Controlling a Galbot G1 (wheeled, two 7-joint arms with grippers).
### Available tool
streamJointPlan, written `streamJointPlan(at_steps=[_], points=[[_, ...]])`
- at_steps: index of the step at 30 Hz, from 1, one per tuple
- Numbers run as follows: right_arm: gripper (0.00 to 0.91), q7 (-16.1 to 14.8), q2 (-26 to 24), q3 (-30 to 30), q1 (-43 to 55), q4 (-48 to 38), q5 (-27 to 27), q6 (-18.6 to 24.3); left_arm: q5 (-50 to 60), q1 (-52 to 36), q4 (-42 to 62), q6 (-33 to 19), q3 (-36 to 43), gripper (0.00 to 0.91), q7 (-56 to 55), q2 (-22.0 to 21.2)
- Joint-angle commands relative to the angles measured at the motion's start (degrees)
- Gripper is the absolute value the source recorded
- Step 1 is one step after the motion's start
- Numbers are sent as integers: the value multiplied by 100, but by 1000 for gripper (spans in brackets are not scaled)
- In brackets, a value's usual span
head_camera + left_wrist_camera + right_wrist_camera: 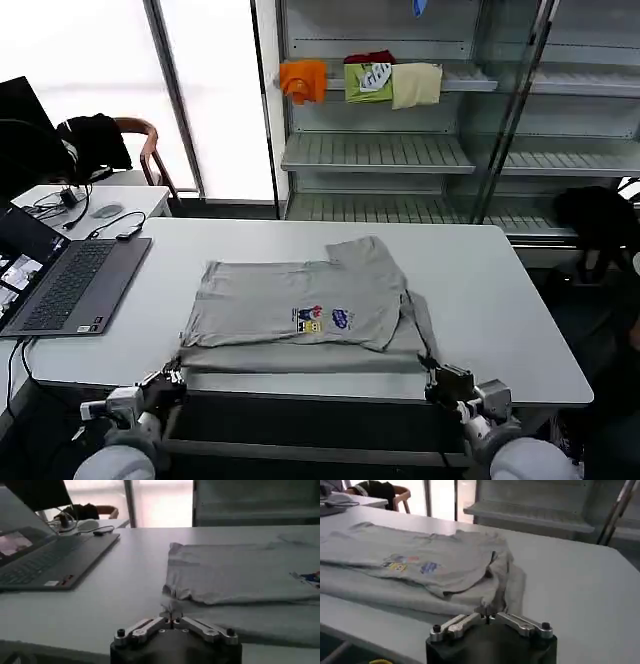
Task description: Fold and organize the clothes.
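Observation:
A light grey T-shirt (290,290) lies on the white table (500,290), its upper part folded down over the lower part and the small coloured print (322,319) facing up. One sleeve sticks out toward the back right. My left gripper (172,383) is at the table's front edge, shut on the shirt's near left corner (172,600). My right gripper (437,381) is at the front edge too, shut on the near right corner (496,597). In the left wrist view the left gripper (171,616) pinches cloth at its tips, and so does the right gripper (490,616) in its own view.
An open laptop (70,285) sits on the table's left side, with cables and a second desk behind it. A metal shelf (380,150) at the back holds small orange, green and cream folded garments (360,80). A dark object (600,215) stands at the right.

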Motion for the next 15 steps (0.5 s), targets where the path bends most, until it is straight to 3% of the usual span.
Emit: streamJointPlan(at_steps=[1,2,3,4,5,15], points=[[0,57,-62,178,-632,325,24,-48,204,663,-546,-8,24,786,-535,-121],[30,67,-57,184,-629,318,24,-49,205,669,-554,10,21,887,-542,-125],[121,76,-53,188,-626,303,23,-48,206,675,-561,19,25,907,-546,-132],[685,95,-52,188,-622,277,19,-49,215,676,-557,21,32,907,-560,-138],[907,111,-51,184,-619,261,15,-49,222,666,-549,22,46,907,-570,-149],[907,562,84,165,-646,325,63,-51,477,500,-491,0,29,907,-570,-144]])
